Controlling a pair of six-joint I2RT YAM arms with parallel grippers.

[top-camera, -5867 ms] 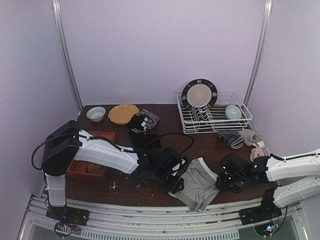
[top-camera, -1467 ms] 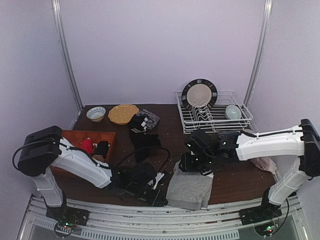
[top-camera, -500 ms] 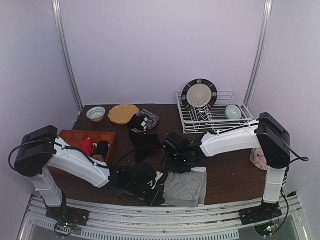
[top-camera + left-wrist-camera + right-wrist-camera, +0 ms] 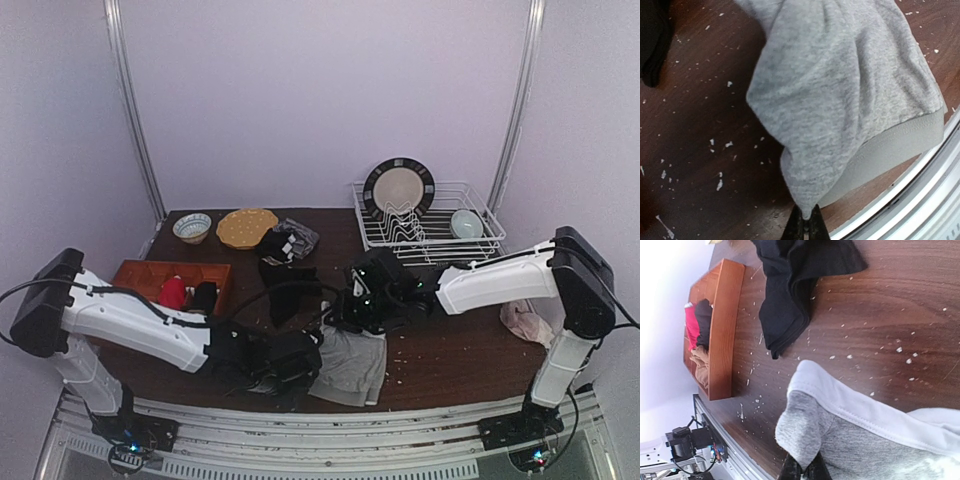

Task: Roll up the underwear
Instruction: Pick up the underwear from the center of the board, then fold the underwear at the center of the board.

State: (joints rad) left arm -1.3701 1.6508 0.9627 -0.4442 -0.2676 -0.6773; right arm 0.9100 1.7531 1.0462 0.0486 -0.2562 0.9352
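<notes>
The light grey underwear point(image 4: 352, 366) lies near the table's front edge, with both grippers holding it. My left gripper point(image 4: 303, 362) is shut on its near left corner, and the grey cloth point(image 4: 840, 95) lies bunched beyond the left gripper point(image 4: 807, 222). My right gripper point(image 4: 366, 308) is shut on a far corner beside the white waistband point(image 4: 865, 410); the right gripper point(image 4: 802, 469) pinches a fold of grey fabric point(image 4: 805, 432). A black underwear point(image 4: 289, 281) lies flat behind, also seen as a black underwear point(image 4: 790, 290) in the right wrist view. Another black underwear point(image 4: 274, 246) sits farther back.
A wooden tray point(image 4: 140, 274) with red and dark cloths stands at the left, seen edge-on as a wooden tray point(image 4: 722, 330). A wire dish rack point(image 4: 480, 245) holds a plate point(image 4: 398, 190). A bowl point(image 4: 192, 227) and yellow plate point(image 4: 246, 227) sit at the back. Pale cloth point(image 4: 525, 320) lies right.
My right gripper has shut on the grey underwear's far corner and drawn it up. The cloth has shifted left and bunched. The left gripper stays shut on its corner.
</notes>
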